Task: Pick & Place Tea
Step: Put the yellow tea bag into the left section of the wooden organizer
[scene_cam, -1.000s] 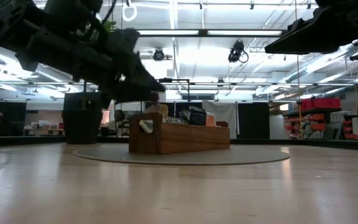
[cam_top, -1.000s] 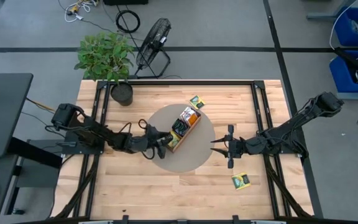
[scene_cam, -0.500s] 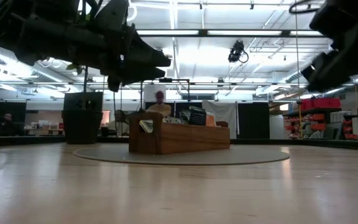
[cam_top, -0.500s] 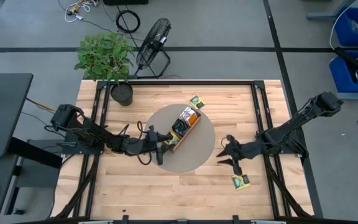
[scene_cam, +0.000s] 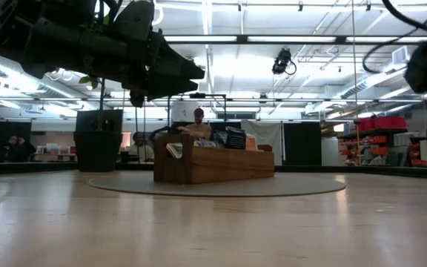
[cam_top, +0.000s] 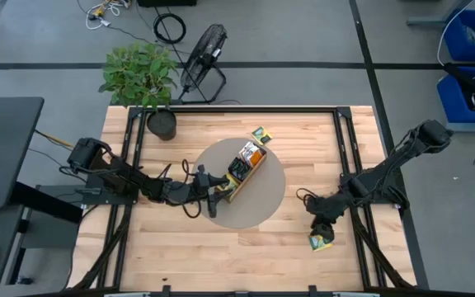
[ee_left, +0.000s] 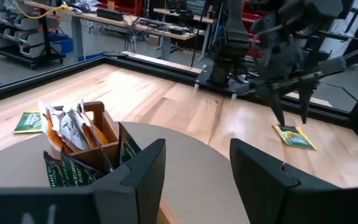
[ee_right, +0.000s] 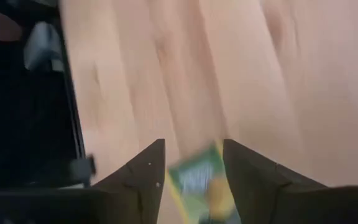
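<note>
A light wooden table (cam_top: 180, 247) with plank grain, edged by a dark metal frame (cam_top: 237, 107). A round grey mat (cam_top: 258, 206) lies at the centre of the tabletop. A long brown wooden compartment tray (cam_top: 248, 169) stands on the mat at a slant, with tea packets standing in it. One yellow-green tea packet (cam_top: 261, 134) lies flat on the bare wood just past the tray's far end, near the mat's edge. Another yellow-green packet (cam_top: 320, 241) lies flat on the wood towards the near right, well apart from the mat. A dark plant pot (cam_top: 162, 124) stands at the far left corner.
</note>
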